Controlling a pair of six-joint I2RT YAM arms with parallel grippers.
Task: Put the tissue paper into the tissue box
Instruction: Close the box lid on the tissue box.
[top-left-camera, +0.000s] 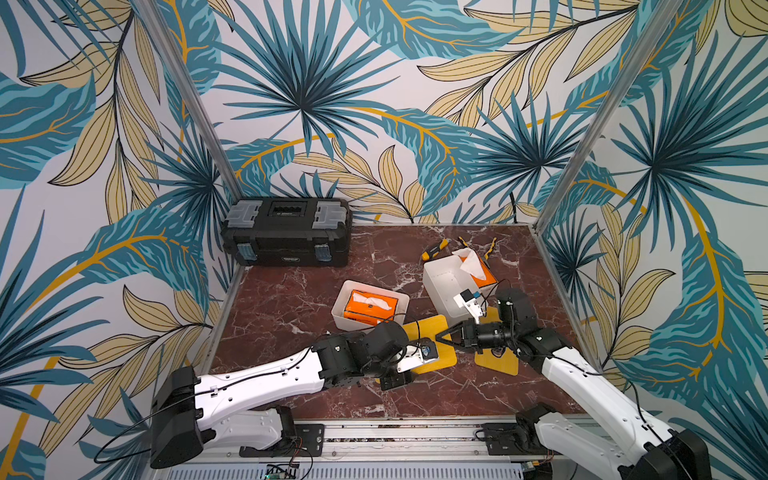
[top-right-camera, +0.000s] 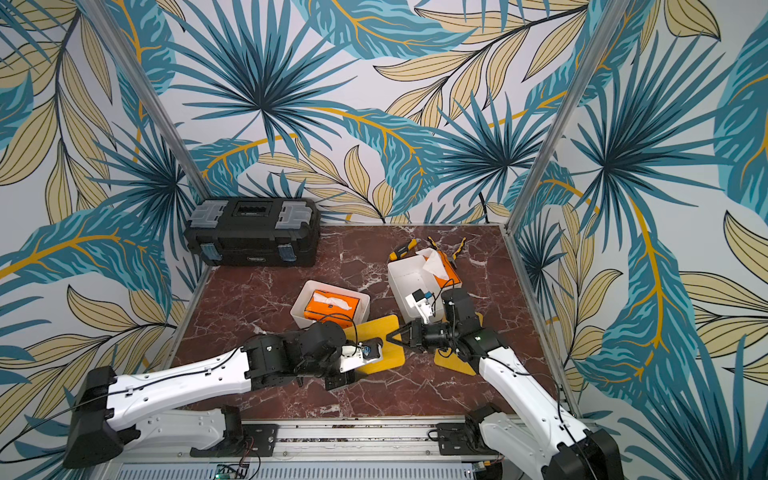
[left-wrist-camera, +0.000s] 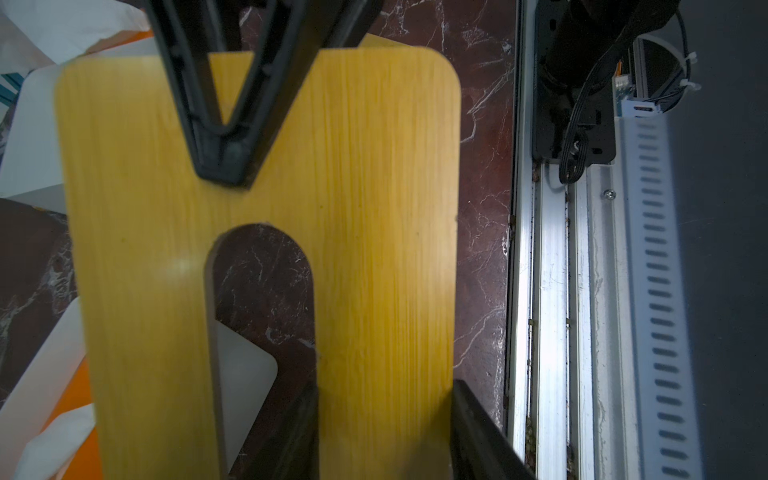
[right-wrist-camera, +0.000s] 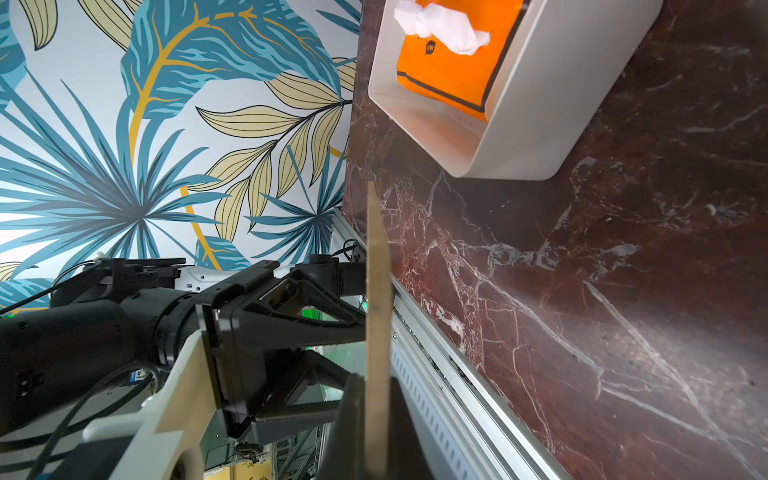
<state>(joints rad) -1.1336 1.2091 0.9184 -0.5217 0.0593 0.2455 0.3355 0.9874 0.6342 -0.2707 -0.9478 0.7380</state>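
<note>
My left claw is clamped across one leg of the slotted yellow lid, held over the near middle of the marble surface, while my right claw is clamped on that lid's opposite edge. The orange tissue pack, white paper showing at its slot, lies inside the open white tissue box at the middle of the surface, just beyond the lid. A second white box stands nearer the far right corner.
</note>
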